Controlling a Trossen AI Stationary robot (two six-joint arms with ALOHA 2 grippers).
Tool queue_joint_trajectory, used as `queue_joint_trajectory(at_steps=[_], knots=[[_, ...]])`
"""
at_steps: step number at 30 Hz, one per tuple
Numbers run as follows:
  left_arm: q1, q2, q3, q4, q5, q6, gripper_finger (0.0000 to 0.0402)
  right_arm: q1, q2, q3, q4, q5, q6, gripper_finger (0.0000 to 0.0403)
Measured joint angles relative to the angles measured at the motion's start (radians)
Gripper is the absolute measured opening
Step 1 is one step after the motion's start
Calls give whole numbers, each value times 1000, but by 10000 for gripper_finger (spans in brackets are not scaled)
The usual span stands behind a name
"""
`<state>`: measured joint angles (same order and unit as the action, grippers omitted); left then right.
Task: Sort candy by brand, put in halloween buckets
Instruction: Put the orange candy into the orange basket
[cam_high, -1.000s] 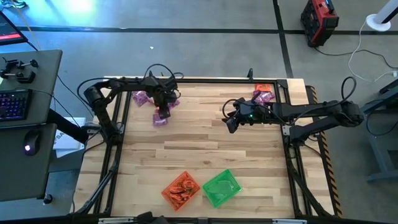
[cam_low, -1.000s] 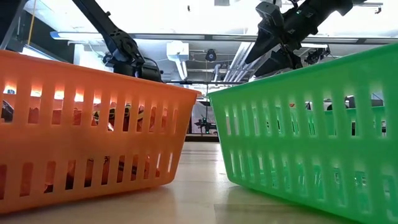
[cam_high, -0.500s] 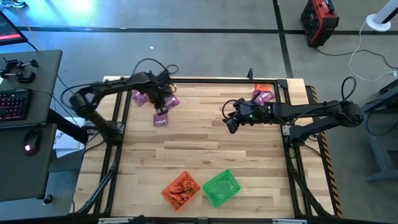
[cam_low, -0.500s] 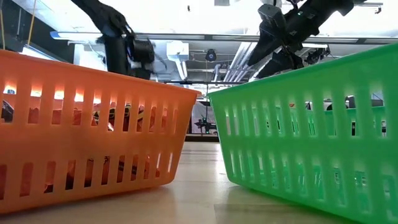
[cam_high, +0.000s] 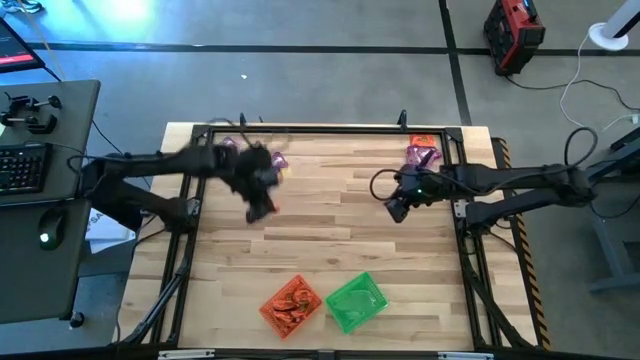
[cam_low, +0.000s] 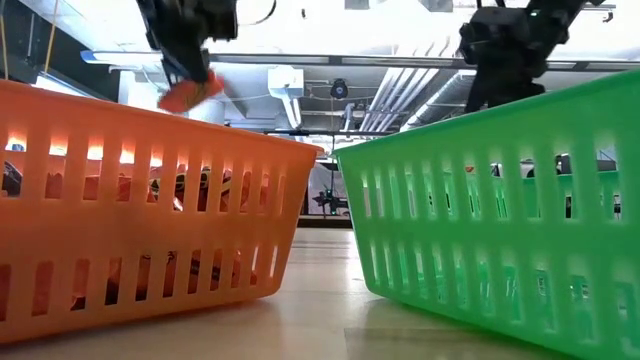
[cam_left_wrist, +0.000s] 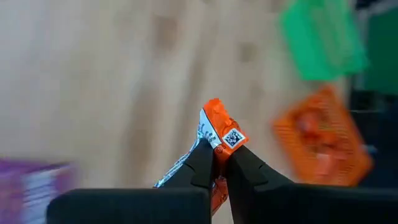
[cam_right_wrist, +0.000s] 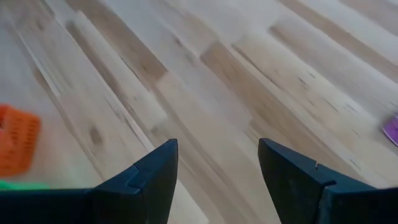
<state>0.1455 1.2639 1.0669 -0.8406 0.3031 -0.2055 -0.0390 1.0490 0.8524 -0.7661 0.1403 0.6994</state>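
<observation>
The left tool (cam_left_wrist: 214, 163) is clamped on an orange-red candy packet (cam_left_wrist: 219, 134), lifted above the wooden table (cam_high: 330, 245) near the purple packets (cam_high: 275, 160) at the far left. The right tool (cam_right_wrist: 214, 177) hangs spread wide and empty over bare boards, near more packets (cam_high: 420, 152) in the far right corner. The orange bucket (cam_high: 291, 303) and green bucket (cam_high: 356, 299) sit side by side at the near edge, well apart from both tools.
</observation>
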Motion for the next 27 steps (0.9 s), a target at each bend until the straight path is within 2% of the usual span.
queue_joint_trajectory(at_steps=[6,9,12,15,19,22,27], knots=[[-349,106,-6,286,-98,-306,4,19,-9,0,-50,7,-24,216],[-460,194,-6,417,-121,-511,4,47,-9,0,-46,7,-56,216],[-547,283,10,468,-121,-707,4,86,-9,0,-48,7,-105,216],[-616,352,34,464,-121,-840,4,121,-9,0,-45,6,-153,216],[-674,400,38,525,-153,-941,16,152,-9,0,-37,7,-158,216],[-691,412,39,573,-201,-954,45,165,-9,0,-34,7,-159,216],[-689,420,39,566,-193,-971,115,180,-9,0,-31,7,-151,216]])
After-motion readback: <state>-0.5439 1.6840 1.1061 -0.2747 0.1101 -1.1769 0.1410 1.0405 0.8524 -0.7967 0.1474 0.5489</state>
